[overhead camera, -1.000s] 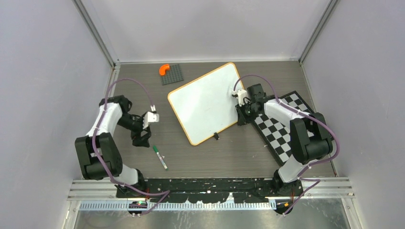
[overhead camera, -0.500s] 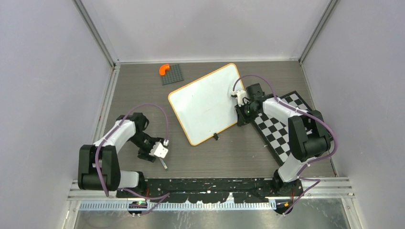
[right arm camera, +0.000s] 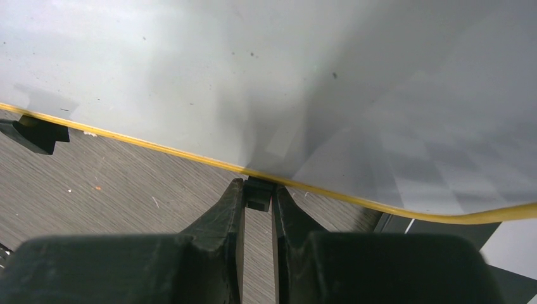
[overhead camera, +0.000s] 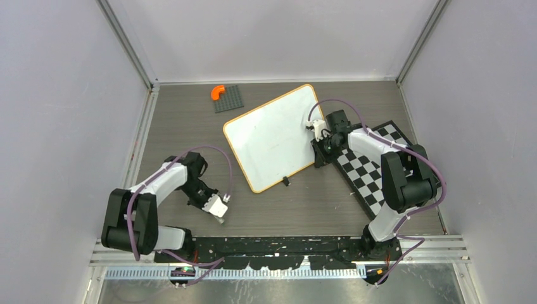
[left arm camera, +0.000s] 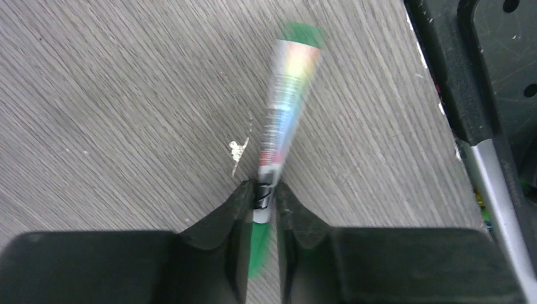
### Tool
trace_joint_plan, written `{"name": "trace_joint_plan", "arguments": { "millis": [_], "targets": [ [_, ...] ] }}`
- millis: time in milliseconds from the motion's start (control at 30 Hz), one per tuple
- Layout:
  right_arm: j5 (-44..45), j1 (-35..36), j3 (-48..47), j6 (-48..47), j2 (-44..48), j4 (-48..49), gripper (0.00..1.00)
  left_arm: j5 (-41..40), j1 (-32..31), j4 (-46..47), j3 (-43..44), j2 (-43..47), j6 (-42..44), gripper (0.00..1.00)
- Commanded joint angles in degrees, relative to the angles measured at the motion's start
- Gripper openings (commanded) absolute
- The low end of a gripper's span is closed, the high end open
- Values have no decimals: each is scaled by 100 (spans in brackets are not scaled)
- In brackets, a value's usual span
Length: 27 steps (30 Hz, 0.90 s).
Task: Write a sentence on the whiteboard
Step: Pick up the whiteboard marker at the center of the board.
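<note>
The whiteboard lies tilted in the middle of the table, white with an orange rim. Its face is blank, and the sentence is not in view. My right gripper is at the board's right edge. In the right wrist view it is shut on a small black clip foot under the yellow rim, with the board face above. My left gripper is low near the table's front edge. In the left wrist view it is shut on a green-capped marker, which lies blurred on the wood.
A black-and-white checkerboard lies right of the whiteboard under the right arm. A grey studded plate with an orange curved piece sits at the back. The black base rail runs close by the marker.
My left arm swung from beside the marker down over it, toward the front edge. Its jaws went from wide open to pinching the marker. The right arm held still.
</note>
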<state>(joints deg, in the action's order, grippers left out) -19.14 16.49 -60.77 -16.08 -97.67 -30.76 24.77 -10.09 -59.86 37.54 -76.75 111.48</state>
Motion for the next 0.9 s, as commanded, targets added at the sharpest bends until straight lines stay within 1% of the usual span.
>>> {"name": "trace_joint_plan", "arguments": {
  "millis": [0, 100, 200, 333, 433, 467, 567, 867],
  "targets": [
    [-240, 7, -154, -97, -133, -222, 0, -124, -56, -12, 122, -263, -457, 14],
    [-218, 14, -149, -165, -152, -316, 0, -12, -47, -249, 223, -138, -764, 8],
    [-205, 11, -69, -234, -48, -400, 0, 430, 164, -507, 461, 140, -1141, 0],
    [-247, 27, 213, -369, 320, -396, 0, 1108, 881, -977, 1052, 368, -1657, 0],
    [-261, 110, 385, -389, 469, -395, 0, 1687, 1700, -1346, 1541, 423, -1772, 0],
    [-266, 151, 412, -386, 491, -395, 0, 1815, 1894, -1355, 1697, 420, -1968, 0],
    [-289, 307, 450, -276, 497, -342, 0, 2084, 2304, -1233, 2114, 360, -2711, 0],
    [-251, 993, 371, -80, 203, -14, 0, 2101, 2836, 492, 2742, 409, -5795, 0]
  ]
}}
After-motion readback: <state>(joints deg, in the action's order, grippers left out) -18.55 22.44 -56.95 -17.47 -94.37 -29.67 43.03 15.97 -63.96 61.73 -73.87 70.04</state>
